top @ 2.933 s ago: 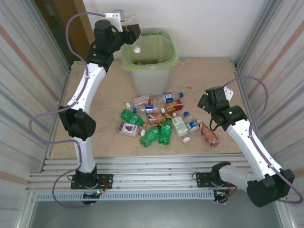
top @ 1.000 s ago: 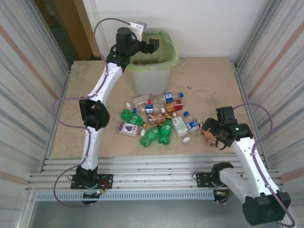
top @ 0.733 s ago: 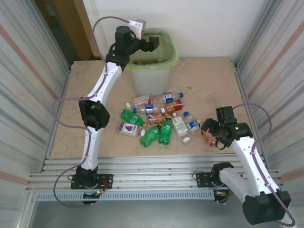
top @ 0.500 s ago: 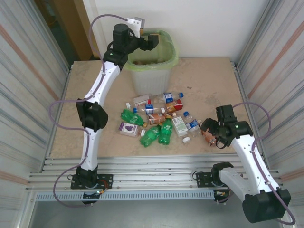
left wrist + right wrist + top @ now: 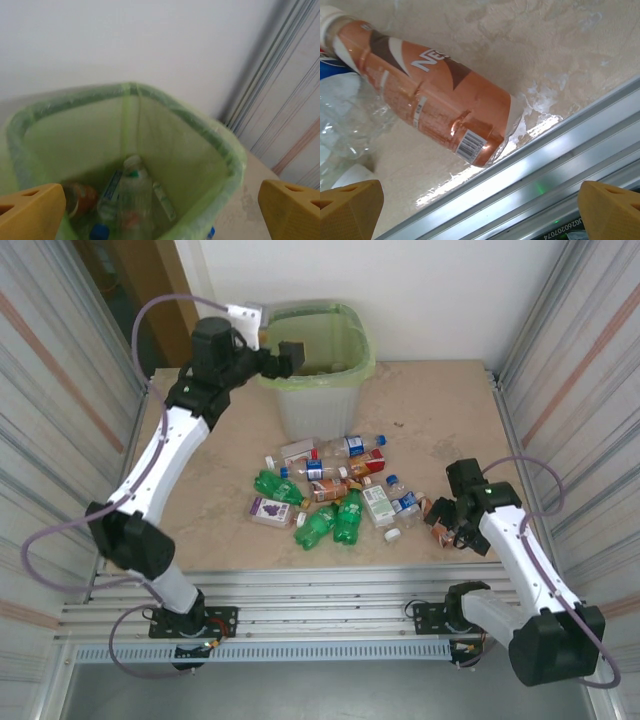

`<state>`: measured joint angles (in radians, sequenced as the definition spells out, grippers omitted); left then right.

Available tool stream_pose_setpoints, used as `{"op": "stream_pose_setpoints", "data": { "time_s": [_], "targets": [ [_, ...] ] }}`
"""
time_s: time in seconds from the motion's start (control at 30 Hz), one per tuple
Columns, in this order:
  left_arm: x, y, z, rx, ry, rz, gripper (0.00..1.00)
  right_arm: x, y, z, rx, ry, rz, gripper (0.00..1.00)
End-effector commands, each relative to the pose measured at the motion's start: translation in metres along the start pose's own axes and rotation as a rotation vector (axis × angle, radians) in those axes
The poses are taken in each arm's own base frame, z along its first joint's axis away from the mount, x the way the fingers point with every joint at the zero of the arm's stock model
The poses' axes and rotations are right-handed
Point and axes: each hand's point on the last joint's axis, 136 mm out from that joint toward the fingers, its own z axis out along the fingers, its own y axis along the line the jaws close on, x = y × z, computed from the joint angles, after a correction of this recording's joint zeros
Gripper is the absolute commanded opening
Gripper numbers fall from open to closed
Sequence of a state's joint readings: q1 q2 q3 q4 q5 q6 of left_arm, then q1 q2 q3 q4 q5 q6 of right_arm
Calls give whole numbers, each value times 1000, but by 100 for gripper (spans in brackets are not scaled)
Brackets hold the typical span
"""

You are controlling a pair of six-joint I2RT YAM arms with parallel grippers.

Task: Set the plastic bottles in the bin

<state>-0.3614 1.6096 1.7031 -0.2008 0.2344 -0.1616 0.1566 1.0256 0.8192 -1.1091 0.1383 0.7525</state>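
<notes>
Plastic bottles (image 5: 348, 518) lie crumpled by the translucent bin (image 5: 312, 412); left hand (image 5: 290, 352) and right hand (image 5: 446, 521) gape wide.

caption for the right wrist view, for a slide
Open right gripper over a brown bottle lying beside the metal rail

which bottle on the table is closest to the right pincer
The brown-orange bottle lying beside the metal rail, under the open right pincer; the rest of the pile lies further left.

Crushed plastic bottles (image 5: 348, 518) lie clustered near the upright green-lined bin (image 5: 312, 412), some inside.
</notes>
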Motion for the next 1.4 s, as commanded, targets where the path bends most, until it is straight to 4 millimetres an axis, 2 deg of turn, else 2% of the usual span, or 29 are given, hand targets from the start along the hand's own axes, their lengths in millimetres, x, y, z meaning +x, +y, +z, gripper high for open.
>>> {"op": "stream_pose_setpoints", "data": {
  "time_s": [0.0, 0.2, 0.37, 0.7, 1.0, 1.37],
  "targets": [
    [10, 13, -25, -85, -41, -20, 99, 1, -4, 4, 42, 20, 19, 98],
    [46, 50, -59, -213, -27, -113, 99, 2, 1, 15, 66, 69, -10, 98],
    [58, 73, -71, -266, -31, -177, 99, 2, 5, 27, 89, 101, -23, 98],
    [69, 82, -67, -274, -8, -201, 99, -6, 4, 50, 159, 137, -41, 98],
    [69, 87, -67, -266, -8, -226, 99, -24, 10, 60, 122, 139, -22, 98],
    [76, 89, -78, -284, -8, -239, 99, -46, 24, 69, 71, 140, -21, 100]
  ]
}}
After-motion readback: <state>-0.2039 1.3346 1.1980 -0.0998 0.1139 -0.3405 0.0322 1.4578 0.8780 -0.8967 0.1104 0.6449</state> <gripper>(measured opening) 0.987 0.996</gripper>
